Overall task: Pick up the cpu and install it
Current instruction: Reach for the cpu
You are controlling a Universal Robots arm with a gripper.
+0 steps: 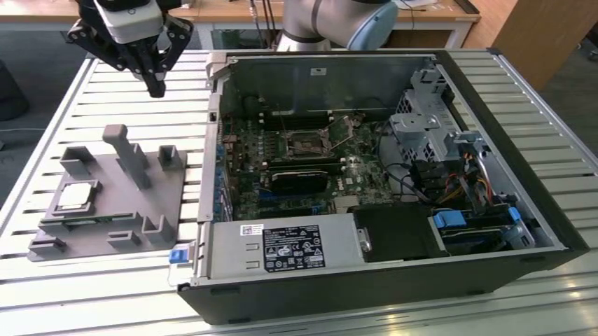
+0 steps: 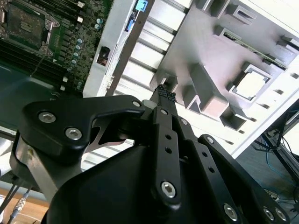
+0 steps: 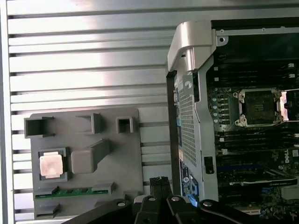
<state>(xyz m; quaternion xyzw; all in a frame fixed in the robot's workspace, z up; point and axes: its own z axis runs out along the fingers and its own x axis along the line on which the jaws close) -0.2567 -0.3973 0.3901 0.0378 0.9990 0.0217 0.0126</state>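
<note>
Gripper point(image 1: 156, 91), fingers pressed together on nothing, hangs above the slatted table point(image 1: 56, 126). We find the cpu point(image 1: 75, 197) well apart from it, seated in the grey holder point(image 1: 154, 199) — in its square recess.

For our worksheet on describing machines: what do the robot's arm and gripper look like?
The arm is a rounded, silvery-grey tube with a pale blue cap. The gripper has a light grey body and black jointed bars narrowing to a slim tip. In the second wrist view the bars carry round silver screw heads, and the tip ends in a cross-hatched pad.
</note>
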